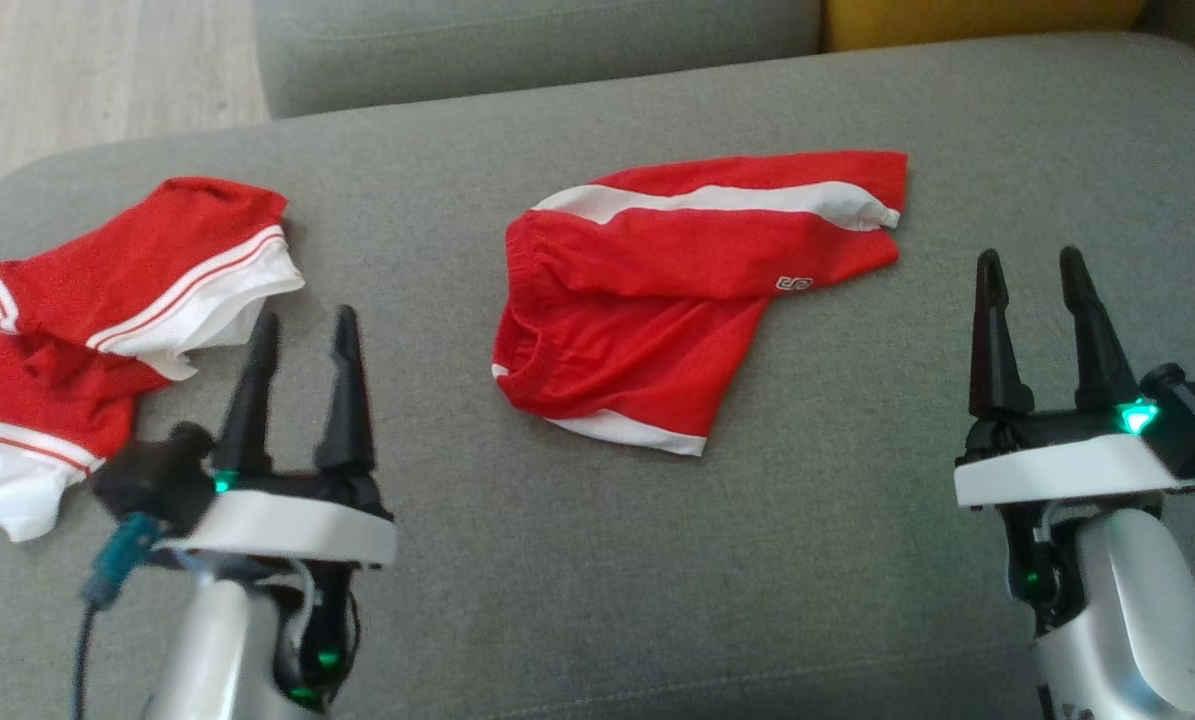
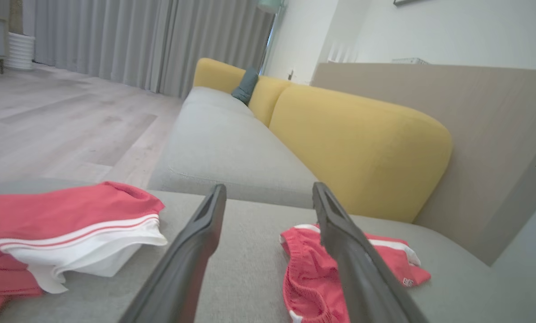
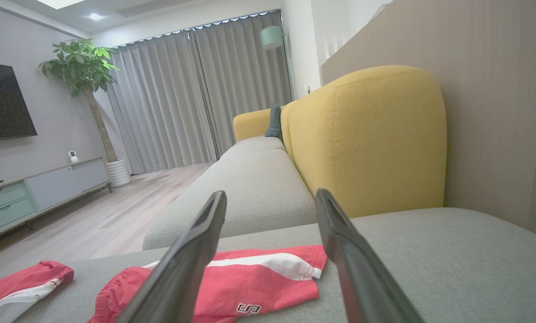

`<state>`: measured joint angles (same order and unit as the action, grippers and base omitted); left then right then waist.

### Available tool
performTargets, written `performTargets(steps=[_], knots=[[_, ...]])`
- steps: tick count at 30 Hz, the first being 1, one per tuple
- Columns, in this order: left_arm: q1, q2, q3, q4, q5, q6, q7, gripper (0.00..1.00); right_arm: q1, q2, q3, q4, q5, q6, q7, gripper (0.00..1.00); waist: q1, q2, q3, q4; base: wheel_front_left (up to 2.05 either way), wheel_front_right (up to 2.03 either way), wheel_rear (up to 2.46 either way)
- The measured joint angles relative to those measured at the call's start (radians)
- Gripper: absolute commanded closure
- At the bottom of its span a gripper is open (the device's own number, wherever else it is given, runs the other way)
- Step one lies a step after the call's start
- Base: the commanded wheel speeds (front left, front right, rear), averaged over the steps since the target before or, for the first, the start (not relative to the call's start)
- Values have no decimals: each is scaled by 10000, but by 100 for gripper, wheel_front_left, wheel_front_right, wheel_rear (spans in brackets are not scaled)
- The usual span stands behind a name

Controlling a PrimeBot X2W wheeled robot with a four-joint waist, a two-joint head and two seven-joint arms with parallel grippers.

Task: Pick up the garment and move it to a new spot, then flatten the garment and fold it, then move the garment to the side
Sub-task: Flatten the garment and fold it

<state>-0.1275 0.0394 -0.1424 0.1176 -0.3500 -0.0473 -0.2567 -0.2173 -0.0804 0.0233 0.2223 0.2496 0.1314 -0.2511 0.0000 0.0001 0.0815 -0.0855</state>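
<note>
The garment, red shorts with a white side stripe and a small printed mark, lies loosely folded in the middle of the grey sofa seat. It also appears in the left wrist view and the right wrist view. My left gripper hovers open to its lower left, nothing between the fingers. Off to the garment's right, my right gripper stands open and empty too. Neither gripper touches the cloth.
A second red and white garment lies crumpled at the seat's left end, just left of my left gripper. Yellow backrest cushions rise behind the seat. Wooden floor lies beyond the sofa's left edge.
</note>
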Motion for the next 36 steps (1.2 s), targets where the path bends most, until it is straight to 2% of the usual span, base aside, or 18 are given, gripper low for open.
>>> performTargets(steps=[5, 8, 12, 14, 19, 25, 31, 32, 33, 34, 36], knots=[[-163, 15, -1032, 899, 288, -332, 391, 0, 11, 90, -88, -282, -132, 0, 19, 0, 0, 0, 282, -255, 0, 0, 0], [-526, 19, -1509, 1522, 617, -324, 1112, 0, 11, 107, -100, -374, -132, 0, 48, 0, 0, 0, 469, -403, 0, 0, 0], [-894, 21, -1779, 1996, 675, -314, 1549, 0, 4, 157, -98, -431, -132, 0, 48, 0, 0, 0, 686, -553, 0, 0, 0], [-1125, 29, -1918, 2401, 729, -280, 1755, 0, -18, 194, -100, -441, -132, 0, 48, 0, 0, 0, 823, -660, 0, 0, 0], [-1704, 42, -1967, 3528, 936, 171, 2173, 0, -304, 242, -71, -468, -132, 0, 46, 0, 0, 0, 1122, -950, 0, 0, 0], [-2243, 161, -1931, 4497, 1024, 399, 2180, 0, -504, 272, 25, -474, -102, 0, 35, 0, 0, 0, 1377, -1242, 0, 0, 0], [-2698, 165, -1975, 4974, 1022, 278, 1707, 0, -621, 286, 128, -443, -12, 0, 4, 0, 0, 0, 1529, -1427, 0, 0, 0], [-2771, 167, -1988, 5018, 1022, 190, 1639, 44, -621, 288, 138, -426, -10, 0, 4, 0, 0, 0, 1542, -1451, 0, 0, 0], [-2858, 165, -2015, 5072, 1022, 146, 1572, 94, -621, 288, 138, -412, 19, 0, 4, 0, 0, -1, 1552, -1474, 0, 0, 0], [-2944, 163, -2034, 5108, 1024, 88, 1492, 100, -622, 288, 140, -410, 59, 0, 4, 0, 1, 0, 1561, -1497, 0, 0, 0], [-3130, 163, -2073, 5191, 1024, -33, 1308, 100, -627, 288, 144, -370, 61, 0, 2, 0, 0, 0, 1568, -1546, 0, 0, 0]])
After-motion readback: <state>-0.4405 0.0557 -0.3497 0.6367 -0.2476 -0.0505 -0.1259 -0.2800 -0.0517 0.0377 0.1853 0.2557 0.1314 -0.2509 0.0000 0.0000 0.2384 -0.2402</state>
